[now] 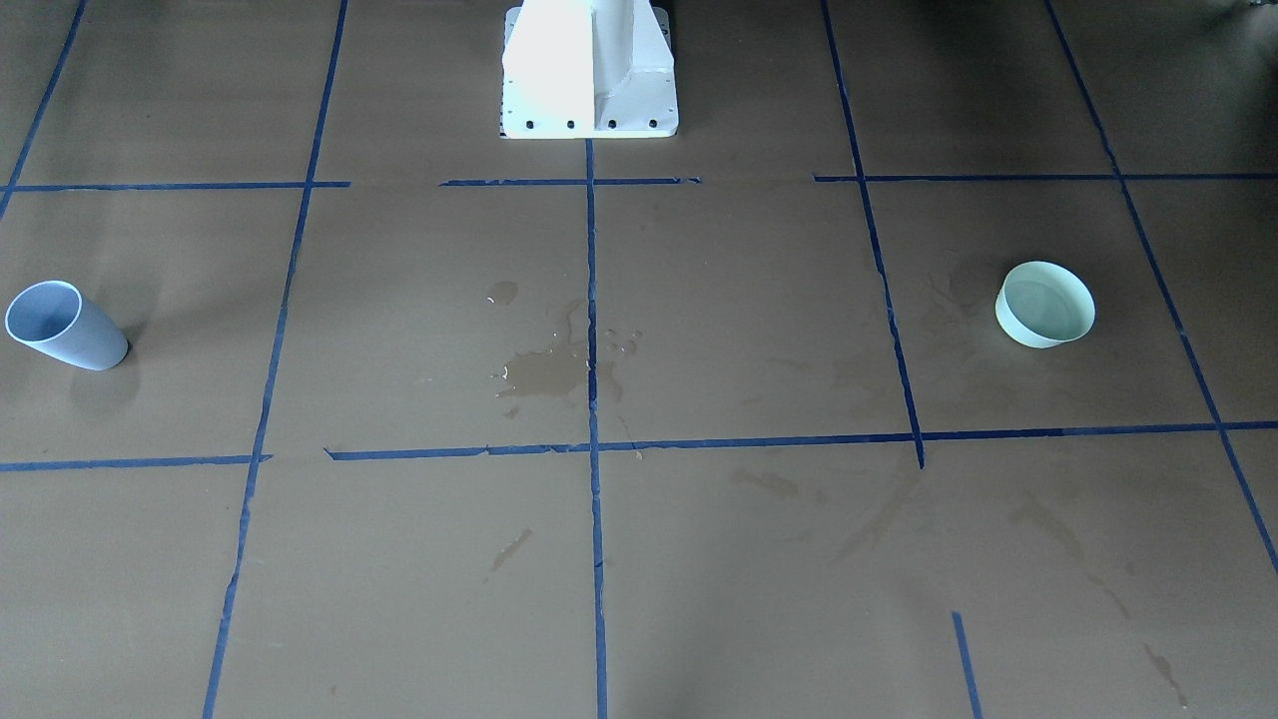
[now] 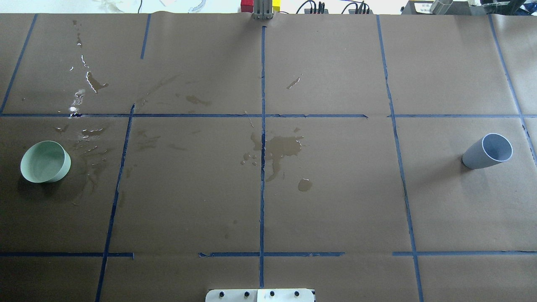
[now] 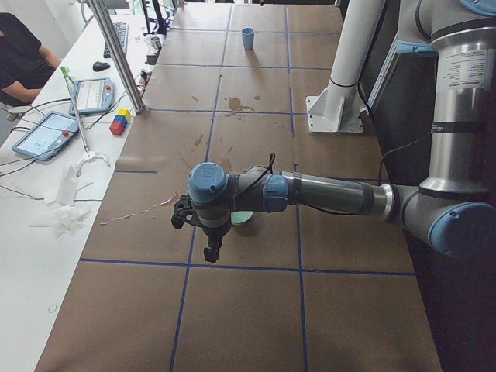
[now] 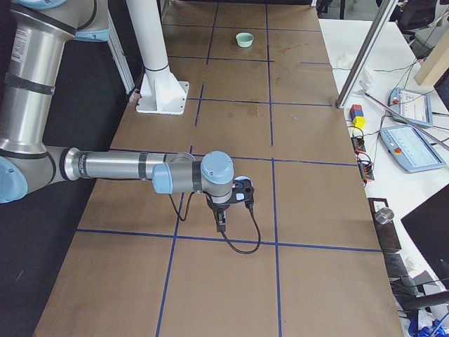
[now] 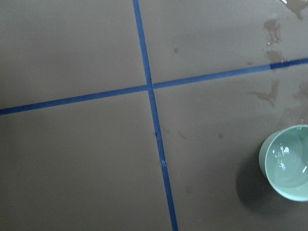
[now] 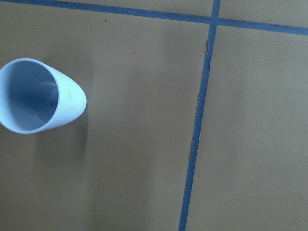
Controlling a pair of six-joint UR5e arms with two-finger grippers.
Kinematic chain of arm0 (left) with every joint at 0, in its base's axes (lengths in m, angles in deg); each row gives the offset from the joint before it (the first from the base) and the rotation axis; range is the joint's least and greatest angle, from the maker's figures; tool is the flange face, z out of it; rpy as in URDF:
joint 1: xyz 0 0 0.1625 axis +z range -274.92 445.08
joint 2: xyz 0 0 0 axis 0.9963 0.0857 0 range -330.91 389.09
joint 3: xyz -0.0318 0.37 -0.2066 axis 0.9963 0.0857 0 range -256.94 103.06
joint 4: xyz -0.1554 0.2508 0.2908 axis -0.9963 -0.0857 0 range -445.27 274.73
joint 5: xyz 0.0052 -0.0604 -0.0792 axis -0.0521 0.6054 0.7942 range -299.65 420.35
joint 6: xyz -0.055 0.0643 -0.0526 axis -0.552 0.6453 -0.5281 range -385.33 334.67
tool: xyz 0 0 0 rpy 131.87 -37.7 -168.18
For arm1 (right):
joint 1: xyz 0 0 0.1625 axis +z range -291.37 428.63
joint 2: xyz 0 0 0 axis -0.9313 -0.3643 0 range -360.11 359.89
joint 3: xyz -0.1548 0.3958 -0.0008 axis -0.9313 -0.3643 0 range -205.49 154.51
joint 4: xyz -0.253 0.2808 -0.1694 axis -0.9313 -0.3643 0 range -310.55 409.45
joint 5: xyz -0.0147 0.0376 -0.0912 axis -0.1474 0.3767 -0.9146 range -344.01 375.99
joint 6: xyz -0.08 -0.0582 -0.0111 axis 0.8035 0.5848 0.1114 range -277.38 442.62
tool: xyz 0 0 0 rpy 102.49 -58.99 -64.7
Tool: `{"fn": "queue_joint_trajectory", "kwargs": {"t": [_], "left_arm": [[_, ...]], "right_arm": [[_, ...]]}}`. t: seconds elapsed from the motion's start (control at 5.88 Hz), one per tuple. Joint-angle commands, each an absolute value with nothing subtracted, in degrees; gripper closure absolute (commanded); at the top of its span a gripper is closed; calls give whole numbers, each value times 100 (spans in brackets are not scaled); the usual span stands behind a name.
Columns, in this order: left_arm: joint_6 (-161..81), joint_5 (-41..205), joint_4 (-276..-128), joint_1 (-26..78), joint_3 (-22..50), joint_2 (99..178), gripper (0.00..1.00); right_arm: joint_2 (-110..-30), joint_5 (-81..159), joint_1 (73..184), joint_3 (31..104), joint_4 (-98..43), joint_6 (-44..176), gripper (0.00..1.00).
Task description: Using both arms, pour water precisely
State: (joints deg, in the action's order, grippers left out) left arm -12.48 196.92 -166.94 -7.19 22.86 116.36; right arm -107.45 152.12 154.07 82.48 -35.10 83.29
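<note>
A pale green bowl (image 2: 45,162) stands on the table's left side, also the bowl (image 1: 1045,305); in the left wrist view the bowl (image 5: 288,163) holds a little glinting water. A blue-grey cup (image 2: 488,151) stands upright on the right side, its inside (image 6: 29,94) looking empty. Spilled water (image 2: 285,147) pools at the table's centre, with more splashes (image 2: 90,82) behind the bowl. My left arm (image 3: 333,194) reaches beside the bowl, its gripper (image 3: 211,249) pointing down. My right arm (image 4: 119,167) hangs beside the cup, gripper (image 4: 221,223) down. I cannot tell whether either gripper is open or shut.
Blue tape lines (image 2: 263,138) grid the brown paper. The white pedestal (image 1: 589,70) stands at the robot's edge. On the side bench lie tablets (image 3: 46,133), coloured blocks (image 3: 118,122) and a metal post (image 3: 116,54); a person (image 3: 19,54) sits there.
</note>
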Motion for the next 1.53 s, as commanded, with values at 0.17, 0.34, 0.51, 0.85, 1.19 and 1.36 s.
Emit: {"fn": "queue_joint_trajectory", "kwargs": {"t": [0.17,0.34,0.51,0.85,1.19,1.36], "left_arm": [[-1171,19597,-16560,-896,2413,11148,0],[-1223,19579,-16569,-861,2318,11353,0],[-1354,19492,-16482,-722,2334,11555,0],[-1391,19509,-16351,-536,2325,11505,0],[-1678,19553,-16271,-544,2509,11391,0],[-1681,19562,-16262,-544,2536,11355,0]], "right_arm": [[-10786,15187,15406,8367,-3501,8324,0],[-10786,15204,15406,8341,-3510,8324,0],[-10786,15204,15406,8280,-3510,8298,0],[-10795,15151,15406,8297,-3484,8324,0],[-10725,15125,15406,8534,-3545,8271,0],[-10794,15125,15415,8543,-3554,8280,0]]}}
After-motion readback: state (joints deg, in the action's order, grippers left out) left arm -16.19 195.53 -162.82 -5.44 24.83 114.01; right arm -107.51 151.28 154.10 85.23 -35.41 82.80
